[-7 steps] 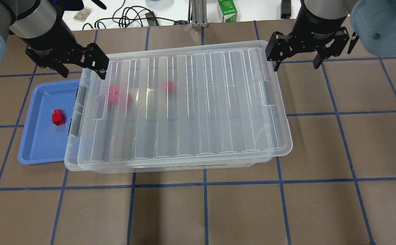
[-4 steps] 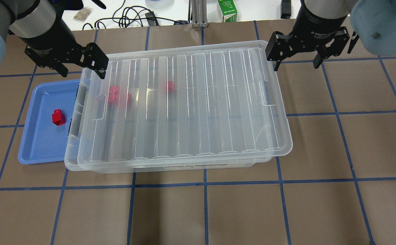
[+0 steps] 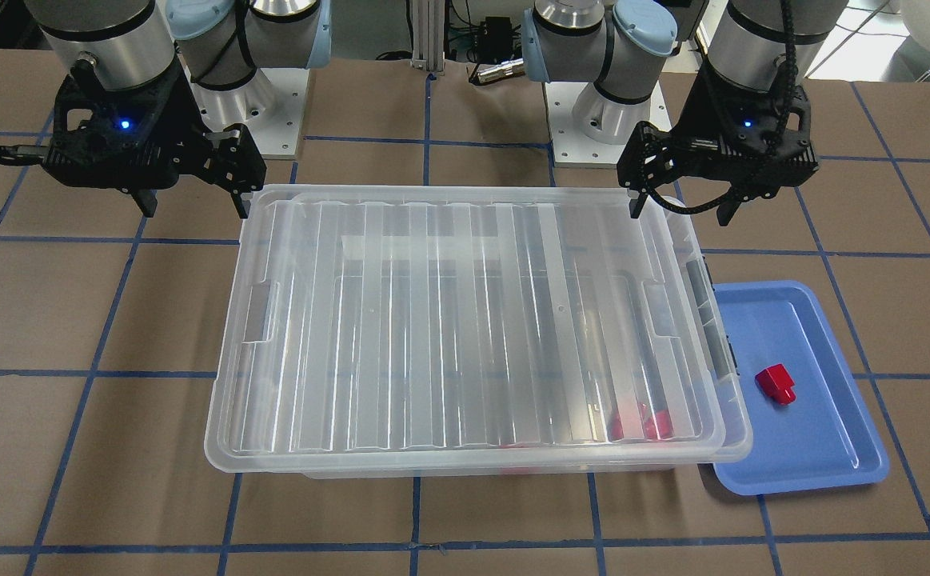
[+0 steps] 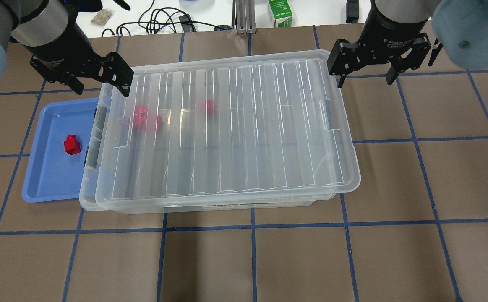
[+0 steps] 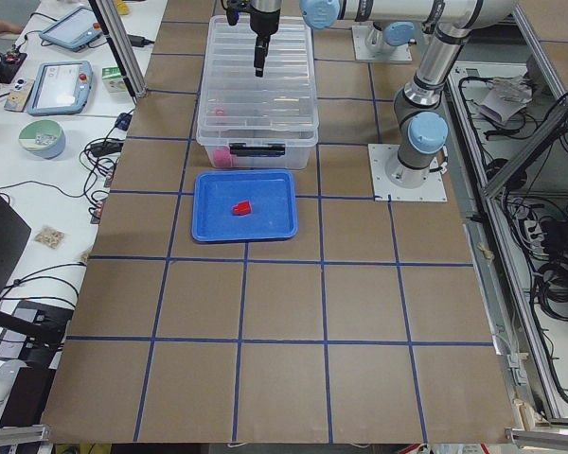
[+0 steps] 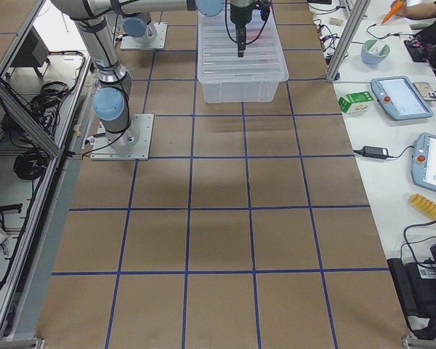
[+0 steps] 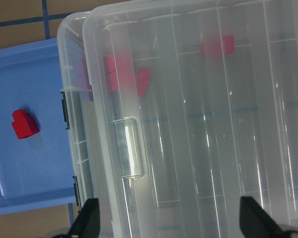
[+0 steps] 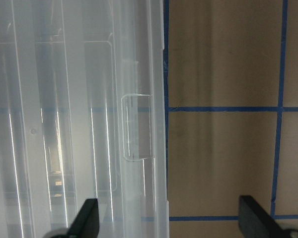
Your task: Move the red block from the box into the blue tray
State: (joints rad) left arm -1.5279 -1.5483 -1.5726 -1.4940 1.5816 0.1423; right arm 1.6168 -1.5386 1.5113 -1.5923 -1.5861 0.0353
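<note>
The box is a clear bin with its ribbed lid lying on top, slightly askew. Red blocks show blurred through the lid near its left end, and another further in. The blue tray touches the box's left end and holds one red block, also seen in the front view. My left gripper is open and empty above the box's far left corner. My right gripper is open and empty above the far right corner.
A green carton and cables lie beyond the table's far edge. The brown table carries a blue tape grid. Tablets sit on the side bench.
My left gripper has not moved. Nothing else has moved.
</note>
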